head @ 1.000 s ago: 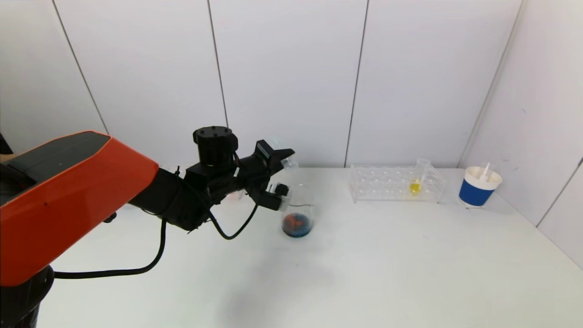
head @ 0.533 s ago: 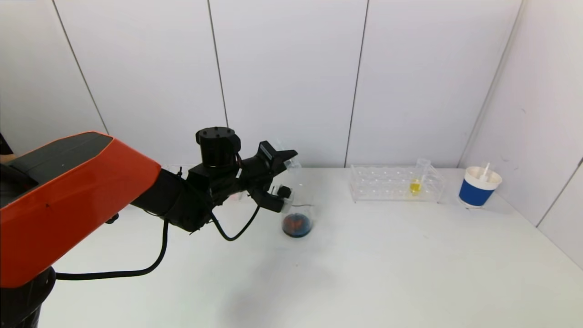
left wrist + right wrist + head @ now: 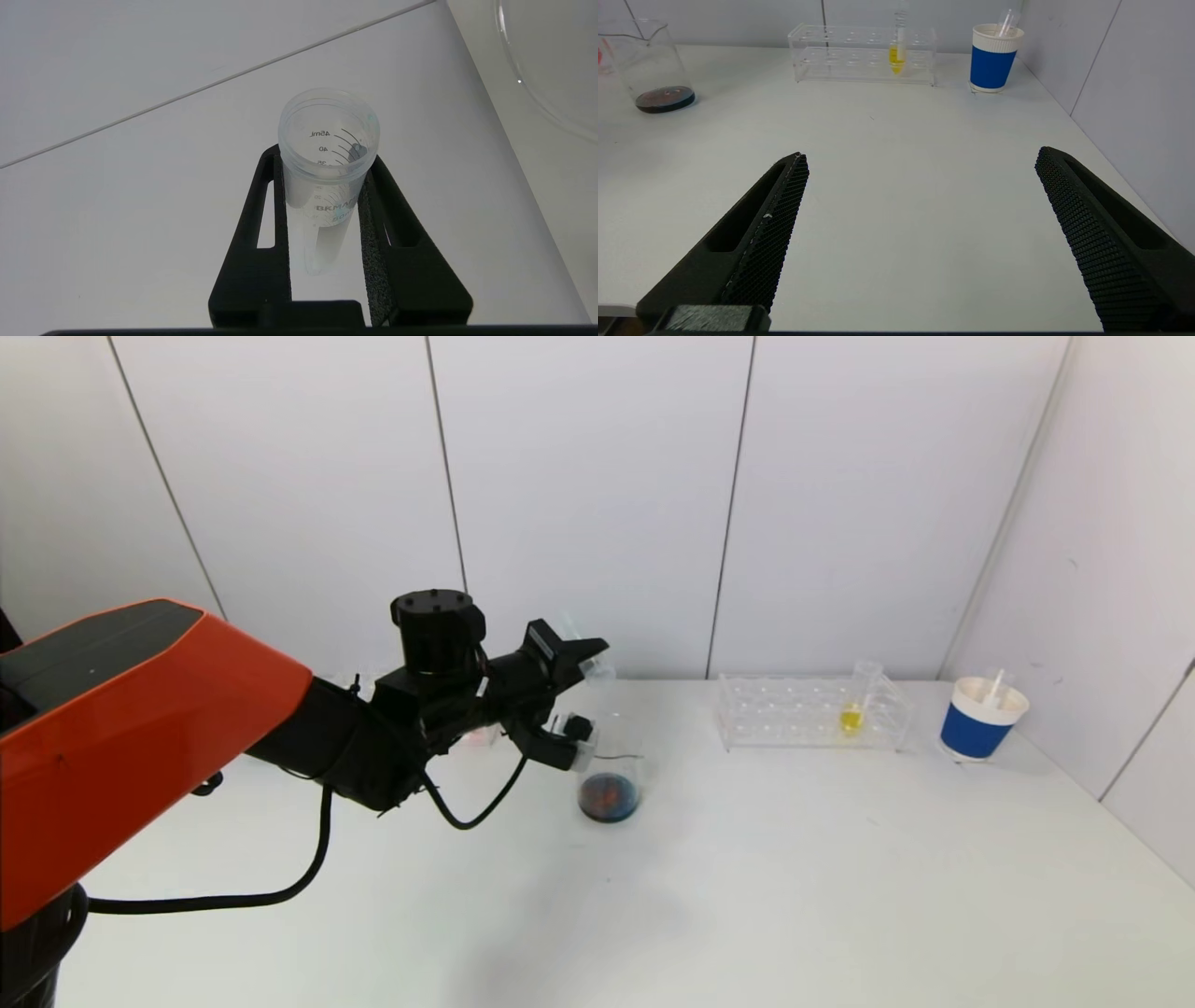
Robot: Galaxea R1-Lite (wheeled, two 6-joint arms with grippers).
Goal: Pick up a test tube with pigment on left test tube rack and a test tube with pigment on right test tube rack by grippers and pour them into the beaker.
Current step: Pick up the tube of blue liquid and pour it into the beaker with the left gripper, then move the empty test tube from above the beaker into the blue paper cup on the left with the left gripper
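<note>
One test tube [image 3: 327, 154] in left gripper [image 3: 322, 219] fingers | "45mL", perhaps "BKMAM" | right gripper [image 3: 920, 233] wide.

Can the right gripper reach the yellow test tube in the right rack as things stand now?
Probably yes: the right gripper is open and bare table lies between it and the yellow test tube; only the blue cup stands nearby.

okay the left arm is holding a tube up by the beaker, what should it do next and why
Probably carry the clear plastic test tube back to its rack. The left pincer grips it beside the glass beaker, and it looks empty while dark liquid sits in the beaker. The open right pincer could then fetch the yellow-filled tube.
</note>
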